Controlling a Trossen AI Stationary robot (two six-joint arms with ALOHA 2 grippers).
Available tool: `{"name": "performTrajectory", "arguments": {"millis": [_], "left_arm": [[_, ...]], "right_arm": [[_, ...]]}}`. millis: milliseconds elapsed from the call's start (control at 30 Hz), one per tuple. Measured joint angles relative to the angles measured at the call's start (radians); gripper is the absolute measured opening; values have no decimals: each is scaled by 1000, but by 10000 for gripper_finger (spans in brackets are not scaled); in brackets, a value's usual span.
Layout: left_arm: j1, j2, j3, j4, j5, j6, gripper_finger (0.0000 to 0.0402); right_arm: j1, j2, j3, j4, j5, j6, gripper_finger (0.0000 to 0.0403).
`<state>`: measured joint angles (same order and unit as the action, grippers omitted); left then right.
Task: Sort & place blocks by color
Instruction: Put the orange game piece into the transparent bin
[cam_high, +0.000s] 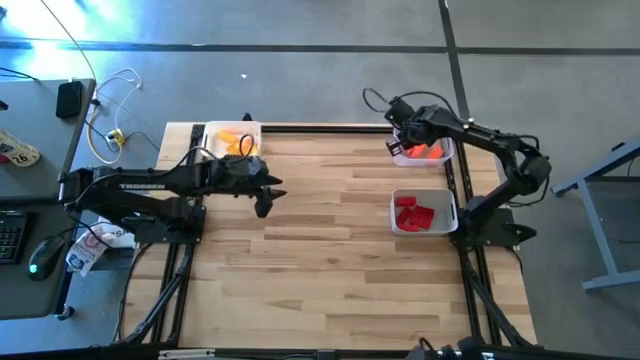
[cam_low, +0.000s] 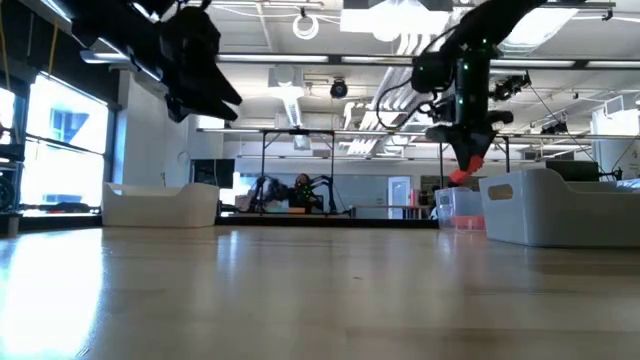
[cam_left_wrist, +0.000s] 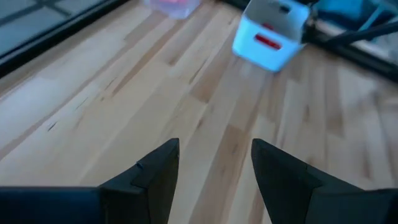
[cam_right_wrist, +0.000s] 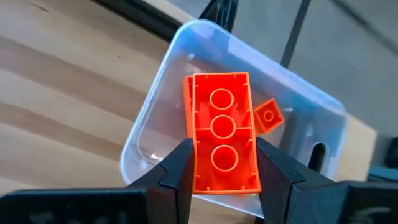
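Observation:
My right gripper (cam_right_wrist: 222, 163) is shut on an orange brick (cam_right_wrist: 221, 124) above the clear tray (cam_right_wrist: 155, 134) at the table's far right (cam_high: 437, 157). That tray holds another small orange block (cam_right_wrist: 268, 116). Red blocks (cam_high: 413, 214) lie in a white tray (cam_high: 448, 200) nearer on the right. Yellow and orange blocks (cam_high: 236, 141) lie in a white tray (cam_high: 212, 131) at the far left. My left gripper (cam_left_wrist: 214, 155) is open, hovering over bare wood near that tray (cam_high: 264, 203), touching nothing. My right gripper pinches the orange brick between its two fingers (cam_right_wrist: 180, 168), one on each long side (cam_right_wrist: 194, 163), near one end. The fingers come from above, pointing down. The brick is lifted clear over the clear tray, its hollow underside facing the wrist camera, and hangs below the fingers (cam_low: 466, 168).
A black frame rail (cam_high: 340, 128) runs along the table's far edge and down both sides. Open wood (cam_high: 320, 250) lies between the trays and toward the near edge. A desk with cables and a mouse (cam_high: 40, 262) stands off the table's left.

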<state>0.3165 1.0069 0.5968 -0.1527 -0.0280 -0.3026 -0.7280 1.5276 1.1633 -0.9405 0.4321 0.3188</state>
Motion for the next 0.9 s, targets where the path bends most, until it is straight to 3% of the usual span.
{"name": "performTrajectory", "arguments": {"millis": [233,367,667,900], "left_arm": [[-39,-128,-74,54,-37,-11,188],[-59,-205,-112,57,-66,-20,188],[-85,-362,-202,111,-89,-41,188],[-85,-459,-264,130,-113,-59,188]], "right_arm": [[-92,81,0,63,-114,-57,111],[-110,118,0,91,-130,-58,112],[-112,136,0,103,-129,-73,213],[-109,135,0,40,-183,-96,225]]}}
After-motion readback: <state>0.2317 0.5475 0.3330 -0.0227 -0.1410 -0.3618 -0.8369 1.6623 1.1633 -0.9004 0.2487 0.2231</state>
